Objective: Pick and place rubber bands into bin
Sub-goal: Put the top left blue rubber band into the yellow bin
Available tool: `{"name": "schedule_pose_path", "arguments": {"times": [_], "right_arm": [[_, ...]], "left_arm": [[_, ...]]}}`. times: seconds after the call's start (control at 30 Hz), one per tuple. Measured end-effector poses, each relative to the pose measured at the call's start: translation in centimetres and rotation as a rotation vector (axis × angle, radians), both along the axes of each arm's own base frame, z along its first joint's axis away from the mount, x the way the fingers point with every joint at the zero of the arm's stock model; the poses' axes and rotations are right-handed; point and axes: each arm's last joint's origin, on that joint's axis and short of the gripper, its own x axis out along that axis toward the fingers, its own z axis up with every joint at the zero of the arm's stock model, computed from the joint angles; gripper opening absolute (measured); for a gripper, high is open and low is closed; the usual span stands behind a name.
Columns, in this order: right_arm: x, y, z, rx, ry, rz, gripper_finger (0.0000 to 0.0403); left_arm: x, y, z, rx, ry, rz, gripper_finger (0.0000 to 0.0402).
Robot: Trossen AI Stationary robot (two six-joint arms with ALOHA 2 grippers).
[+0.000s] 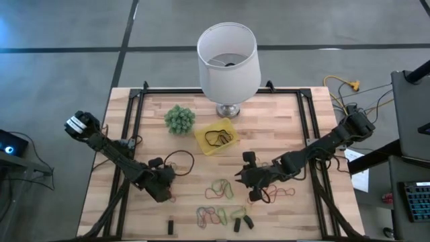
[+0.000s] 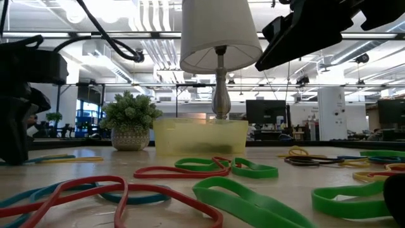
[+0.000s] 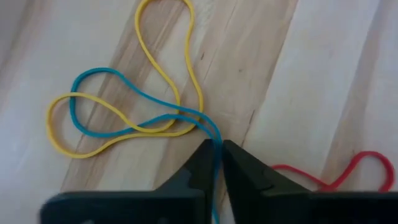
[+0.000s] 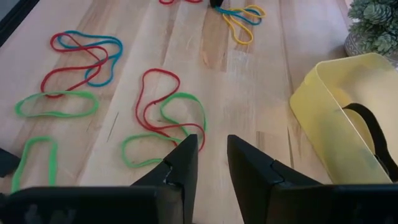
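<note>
Blue band (image 3: 124, 102) pinched in L jaws | thin, floppy, w/ yellow band (image 3: 155, 68)

I find no writing, label, brand, number or sign that I can read in any of my four views. The monitors (image 2: 262, 114) in the room behind the table (image 1: 282, 128) are dark from where I look, and the keyboard (image 1: 416, 200) off the table's right edge is too small for me to make out any characters.
</note>
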Motion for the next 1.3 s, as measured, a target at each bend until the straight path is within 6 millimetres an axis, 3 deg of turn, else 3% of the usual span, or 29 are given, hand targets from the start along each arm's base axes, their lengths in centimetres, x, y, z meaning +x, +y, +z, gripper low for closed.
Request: {"name": "schedule_pose_path", "arguments": {"times": [0.23,0.43,0.6,0.77,0.97,1.3], "right_arm": [[0.0,0.0,0.0,0.008,0.003,-0.007,0.0072],[0.0,0.0,0.0,0.01,0.004,-0.008,0.0076],[0.0,0.0,-0.1,0.009,0.006,-0.008,0.0074],[-0.2,-0.1,-0.3,0.003,0.013,-0.006,0.0068],[-0.2,-0.1,-0.4,0.002,0.016,-0.006,0.0072],[-0.2,-0.1,-0.4,0.001,0.016,-0.006,0.0064]], "left_arm": [[0.4,-0.4,0.5,-0.03,-0.021,-0.079,0.0001],[1.4,-1.6,3.2,-0.116,-0.1,-0.185,0.0],[2.4,-2.2,5.7,-0.041,-0.216,-0.265,0.0],[3.6,-2.8,8.2,0.096,-0.337,-0.368,0.0],[4.9,-2.5,10.5,0.381,-0.451,-0.402,0.0],[8.7,1.4,12.4,0.686,-0.541,-0.356,0.0]]}}
